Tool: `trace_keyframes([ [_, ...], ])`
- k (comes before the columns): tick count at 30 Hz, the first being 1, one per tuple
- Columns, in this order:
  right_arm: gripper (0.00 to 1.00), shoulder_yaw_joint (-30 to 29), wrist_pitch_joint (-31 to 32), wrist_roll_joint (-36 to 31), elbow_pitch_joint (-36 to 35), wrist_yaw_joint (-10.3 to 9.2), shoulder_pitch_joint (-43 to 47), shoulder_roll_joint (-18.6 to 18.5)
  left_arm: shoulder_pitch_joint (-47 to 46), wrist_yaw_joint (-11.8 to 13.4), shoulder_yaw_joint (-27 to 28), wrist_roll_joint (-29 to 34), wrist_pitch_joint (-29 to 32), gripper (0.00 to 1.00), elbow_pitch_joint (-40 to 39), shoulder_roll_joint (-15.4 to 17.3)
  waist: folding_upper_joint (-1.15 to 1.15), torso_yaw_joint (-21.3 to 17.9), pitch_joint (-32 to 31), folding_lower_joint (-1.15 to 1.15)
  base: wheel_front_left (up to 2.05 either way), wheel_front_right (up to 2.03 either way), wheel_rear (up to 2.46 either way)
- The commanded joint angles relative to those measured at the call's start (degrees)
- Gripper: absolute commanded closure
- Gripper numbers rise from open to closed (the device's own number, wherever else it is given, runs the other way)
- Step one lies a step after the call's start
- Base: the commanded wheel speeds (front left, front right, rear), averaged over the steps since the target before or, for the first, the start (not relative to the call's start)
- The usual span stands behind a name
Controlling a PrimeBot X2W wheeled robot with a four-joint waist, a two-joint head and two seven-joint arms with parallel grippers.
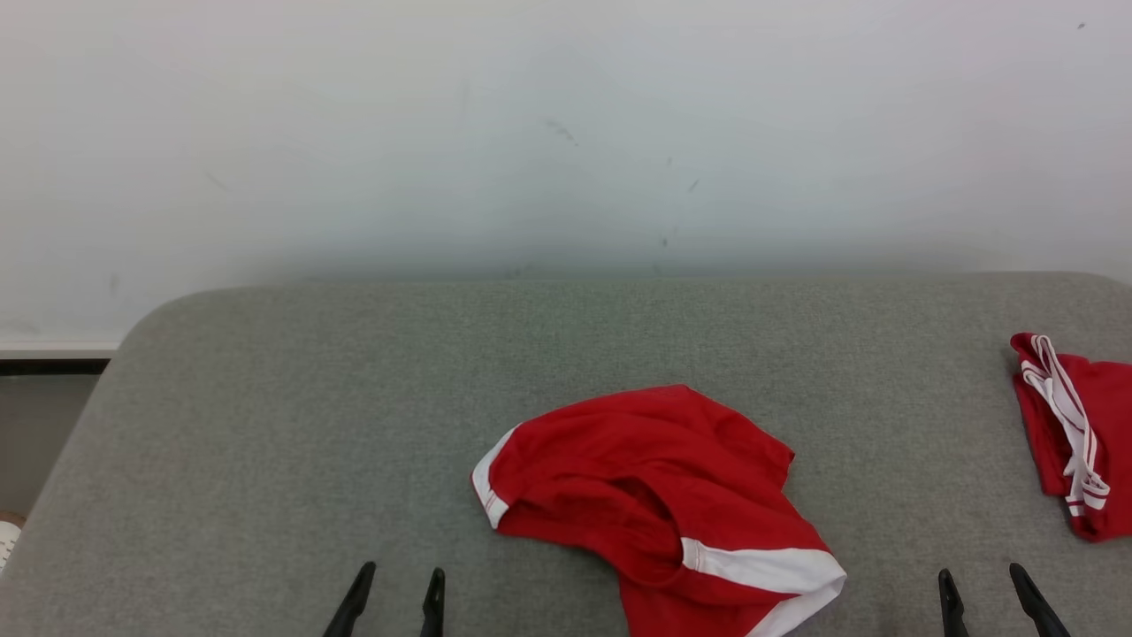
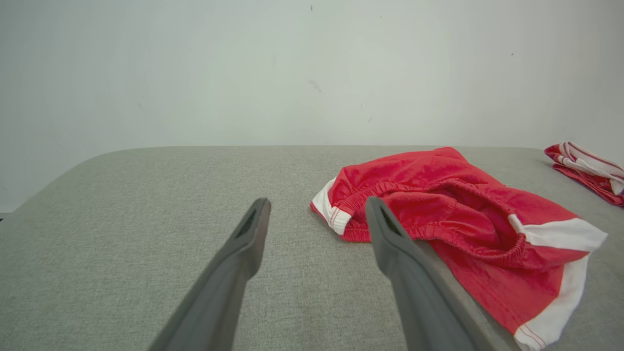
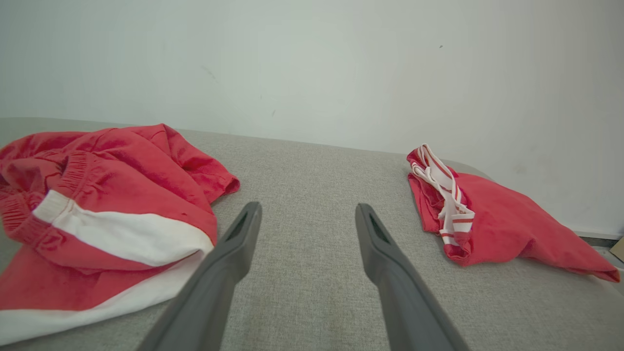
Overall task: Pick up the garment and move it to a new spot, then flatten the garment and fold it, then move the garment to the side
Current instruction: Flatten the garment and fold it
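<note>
— Grey cloth covers the tabletop point(image 1: 265, 425), with a scuffed white wall point(image 1: 566, 133) behind. What lies on it?
— A crumpled red garment point(image 1: 646, 478) with white trim, near the front middle, between the left gripper point(image 1: 401, 571) and right gripper point(image 1: 981, 571), both spread and empty. A second red piece point(image 1: 1074, 425) lies well apart at the right edge, partly cut off.

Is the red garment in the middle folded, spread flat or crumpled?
Crumpled, neither folded nor flat: the red garment lies bunched on the grey surface, waistband gaping, cloth rumpled over itself.
</note>
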Motion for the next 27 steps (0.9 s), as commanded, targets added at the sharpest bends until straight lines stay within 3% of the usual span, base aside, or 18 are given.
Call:
trace_keyframes([
  [1, 0.0, 0.0, -0.2, 0.0, 0.2, -0.14, -0.2, 0.1, 0.0, -0.3, 0.1, 0.2, 0.0, 0.0, -0.2, -0.1, 0.0, -0.2, 0.1, 0.0, 0.0, 0.0, 0.0],
  [11, 0.0, 1.0, -0.2, 0.2, -0.3, -0.14, -2.3, 0.1, -5.1, -4.2, -4.4, -1.4, 0.0, 0.0, -0.5, -0.4, 0.0, -5.9, 1.2, 0.0, 0.0, 0.0, 0.0],
  [20, 0.0, 1.2, -0.2, 0.8, -0.1, -0.14, -3.2, 0.1, -12.5, -6.3, -12.5, -7.4, 0.8, 0.0, 11.2, -0.5, 0.0, -13.5, 2.9, 0.0, 0.0, 0.0, 0.0],
  [27, 0.0, 1.2, -0.2, 1.6, 0.0, -0.14, -3.8, 0.1, -17.7, -5.6, -16.8, -12.5, 3.6, 0.0, 20.3, -0.5, 0.0, -17.5, 4.5, 0.0, 0.0, 0.0, 0.0],
])
